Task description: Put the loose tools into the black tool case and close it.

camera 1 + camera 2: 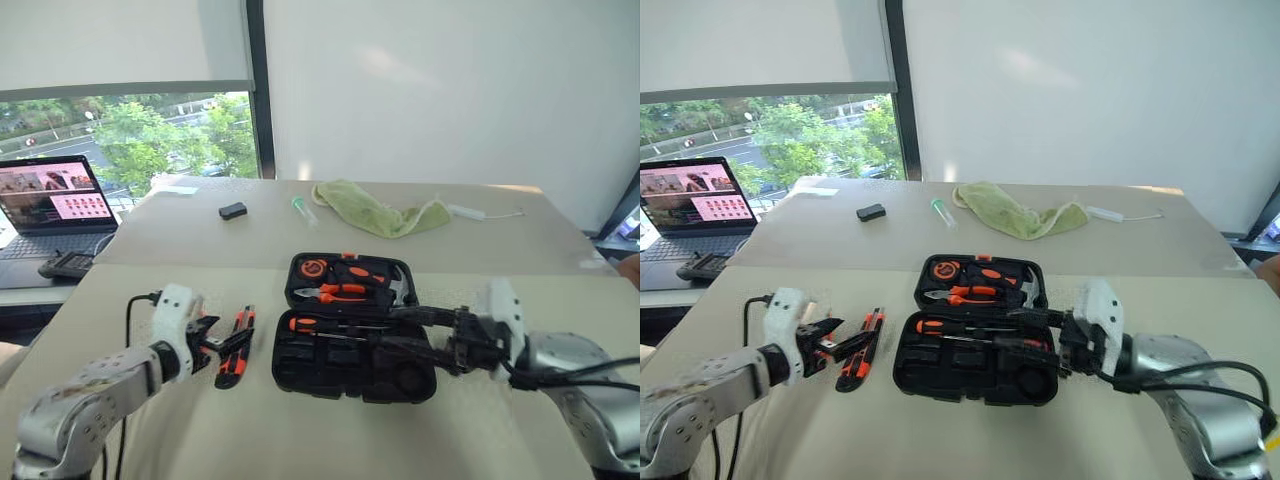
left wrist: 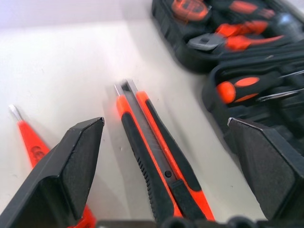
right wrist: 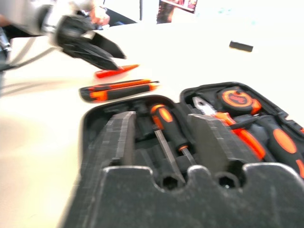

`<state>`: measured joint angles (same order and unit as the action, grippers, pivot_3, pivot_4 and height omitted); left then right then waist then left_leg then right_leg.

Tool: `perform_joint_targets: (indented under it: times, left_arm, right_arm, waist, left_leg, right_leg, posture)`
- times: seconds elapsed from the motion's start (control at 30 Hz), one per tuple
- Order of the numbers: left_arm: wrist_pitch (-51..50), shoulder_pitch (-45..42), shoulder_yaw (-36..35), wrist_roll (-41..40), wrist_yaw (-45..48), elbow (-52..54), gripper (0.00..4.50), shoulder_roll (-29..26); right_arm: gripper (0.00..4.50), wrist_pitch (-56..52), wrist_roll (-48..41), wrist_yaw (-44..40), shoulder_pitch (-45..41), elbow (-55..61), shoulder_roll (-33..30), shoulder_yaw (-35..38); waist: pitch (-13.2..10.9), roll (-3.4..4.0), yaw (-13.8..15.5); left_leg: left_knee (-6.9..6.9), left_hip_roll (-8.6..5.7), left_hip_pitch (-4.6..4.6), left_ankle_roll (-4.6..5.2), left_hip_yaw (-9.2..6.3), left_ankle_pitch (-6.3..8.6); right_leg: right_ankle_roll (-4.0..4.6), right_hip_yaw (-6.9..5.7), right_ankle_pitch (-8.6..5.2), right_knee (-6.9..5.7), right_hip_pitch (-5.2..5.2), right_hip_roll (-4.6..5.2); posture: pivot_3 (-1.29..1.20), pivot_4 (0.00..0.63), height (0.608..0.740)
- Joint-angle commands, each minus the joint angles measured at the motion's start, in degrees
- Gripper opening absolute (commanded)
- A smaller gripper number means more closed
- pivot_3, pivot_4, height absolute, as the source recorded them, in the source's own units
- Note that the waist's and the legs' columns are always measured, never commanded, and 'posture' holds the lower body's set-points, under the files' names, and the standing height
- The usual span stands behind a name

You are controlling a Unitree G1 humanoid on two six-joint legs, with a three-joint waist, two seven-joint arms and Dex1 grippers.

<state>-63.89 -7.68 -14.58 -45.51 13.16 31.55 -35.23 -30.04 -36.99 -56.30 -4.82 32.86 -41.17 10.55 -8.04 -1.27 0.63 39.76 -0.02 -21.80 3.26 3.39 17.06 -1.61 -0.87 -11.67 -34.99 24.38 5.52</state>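
My left gripper point(image 2: 164, 142) wide open over utility knife point(image 2: 159, 156); right gripper point(image 3: 166, 137) parted, empty, above open tool case point(image 1: 300, 365).

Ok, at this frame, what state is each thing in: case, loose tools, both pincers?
Black plastic clamshell tool case: open, lying flat.
Orange-and-black screwdrivers: in the case.
Orange-and-black utility knife: on the table, outside the case.
Small orange tester pen: on the table, outside the case.
Left pincer: open, empty, straddling the knife.
Right pincer: open, empty, over the case.
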Motion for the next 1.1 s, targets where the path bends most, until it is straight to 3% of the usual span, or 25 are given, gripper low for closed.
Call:
perform_joint_targets:
  times: [0.03,0.07,0.13,0.4,0.67,0.77,0.93,1.07,1.1]
  left_arm:
    - [-11.2,-7.51,2.88,0.44,-9.26,1.83,4.5,4.06]
    - [-13.25,-8.84,2.86,1.42,-10.93,1.38,4.5,4.8]
    - [-16.54,-10.9,1.93,2.74,-13.09,0.93,4.5,6.1]
    - [-22.18,-14.63,-4.87,10.48,-20.29,0.74,4.5,11.04]
    - [-26.46,-13.96,-6.18,17.26,-20.6,-3.34,4.5,14.19]
    - [-26.66,-12.45,-5.27,19.13,-20.05,-5.02,3.89,15.11]
    - [-25.3,-11.04,-5.71,21.43,-18.63,-5.26,1.92,16.35]
    - [-17.98,-11.04,-8.92,20.07,-14.13,-3.93,0.48,16.8]
    - [-13.88,-12.06,-9.25,18.05,-9.86,-3.16,0.44,15.64]
  right_arm:
    - [3.69,-2.15,-6.19,-1.51,3.65,6.58,-4.31,7.95]
    - [4.22,-2.42,-6.98,-2.03,4.74,7.3,-5.31,9.14]
    - [4.49,-2.51,-8.53,-2.3,6.33,8.41,-6.87,10.85]
    - [4.49,-0.44,-10.05,-1.94,10.92,11.37,-8.13,14.11]
    - [4.49,1.15,-9.65,-2.37,11.86,12.12,-8.75,14.38]
    - [4.5,1.33,-9.71,-2.34,11.92,12.01,-9.03,14.48]
    - [4.5,1.91,-9.36,-2.12,12.01,11.93,-9.15,14.3]
    - [4.5,2.64,-8.83,-1.28,12.33,12.13,-8.68,14.5]
    - [4.5,2.87,-8.42,-0.99,12.87,12.2,-8.46,14.64]
  waist:
    - [-0.05,-0.08,0.01]
    - [-0.08,-0.08,0.17]
    - [-0.1,-0.17,0.22]
    - [-0.13,-0.24,0.14]
    - [-0.16,-0.32,0.52]
    - [-0.16,-0.33,0.6]
    - [-0.13,-0.27,0.72]
    - [-0.13,-0.27,0.88]
    - [-0.14,-0.28,1.03]
  left_leg:
    - [0.0,0.0,0.0,0.0,0.0,0.0]
    - [0.04,-0.02,0.04,0.03,0.03,0.0]
    - [0.08,-0.05,0.02,0.12,-0.02,-0.02]
    - [0.07,-0.03,0.05,0.05,-0.03,-0.06]
    - [0.12,-0.07,0.03,0.06,-0.02,-0.07]
    - [0.12,-0.07,0.01,0.04,-0.02,-0.08]
    - [0.1,-0.05,0.12,0.04,-0.02,-0.07]
    - [0.09,-0.06,0.11,0.04,-0.02,-0.06]
    - [0.09,-0.06,0.08,0.04,-0.02,-0.06]
  right_leg:
    - [0.0,0.0,0.0,0.0,0.0,0.0]
    - [0.0,0.02,0.0,0.0,-0.03,0.01]
    - [-0.02,0.0,0.01,-0.01,-0.1,-0.02]
    - [0.0,0.03,0.0,-0.03,-0.11,-0.11]
    - [-0.01,-0.02,0.01,-0.03,-0.12,-0.1]
    - [-0.01,-0.01,0.01,-0.02,-0.11,-0.09]
    - [0.0,0.12,0.0,-0.04,-0.15,0.12]
    - [0.01,0.11,0.0,-0.05,-0.14,0.49]
    - [0.01,0.09,0.0,-0.04,-0.13,0.51]
  posture:
    - [0.0,0.15,0.74]
    - [0.0,0.15,0.74]
    - [0.0,0.15,0.74]
    - [0.0,0.15,0.74]
    - [0.0,0.15,0.74]
    - [0.0,0.15,0.74]
    - [0.0,0.15,0.74]
    - [0.0,0.15,0.74]
    - [0.0,0.15,0.74]
